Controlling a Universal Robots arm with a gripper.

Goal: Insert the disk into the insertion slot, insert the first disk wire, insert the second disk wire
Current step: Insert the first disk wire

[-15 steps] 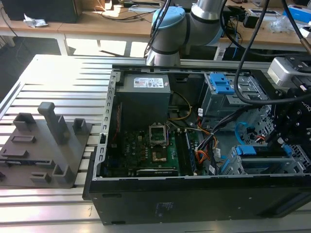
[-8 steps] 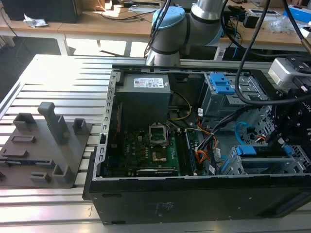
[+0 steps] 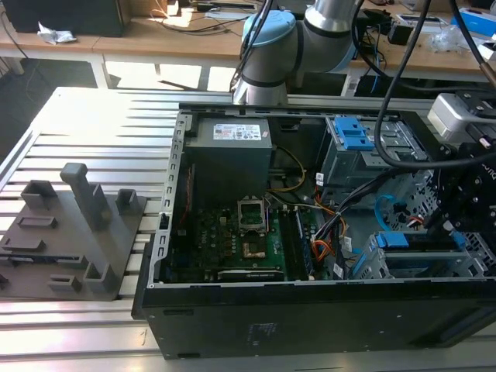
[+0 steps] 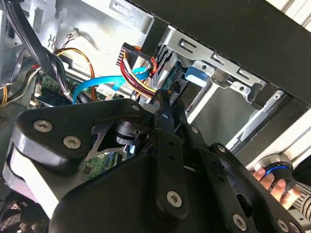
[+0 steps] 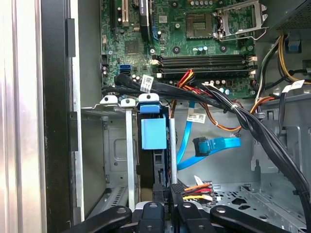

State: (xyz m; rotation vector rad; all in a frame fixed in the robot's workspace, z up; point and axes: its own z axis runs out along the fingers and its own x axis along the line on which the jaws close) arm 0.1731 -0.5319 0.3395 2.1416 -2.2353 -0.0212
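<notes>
Now, you have the disk seated in the insertion slot, at the lower right of the exterior view, inside the open computer case that stands on the slatted desk. So the first step looks done.

In the first wrist view you look at the disk edge-on. Its blue carrier tab faces the camera and its long axis runs straight away from the end effector, deeper into the cage. The end effector stands right at the near end of the disk, in one line with that axis.

The fingers are drawn close together. As far as I can judge, they are clamped on the dark plug of the first disk wire, whose red, yellow and orange strands leave the fingertips sideways. The plug is touching or almost touching the end of the disk. I cannot tell if it is fully seated.

The second disk wire hangs free just beside the disk, on the same side as the coloured strands. Its small plug is apart from the disk and connected to nothing, a little farther from the end effector than the first plug
</notes>
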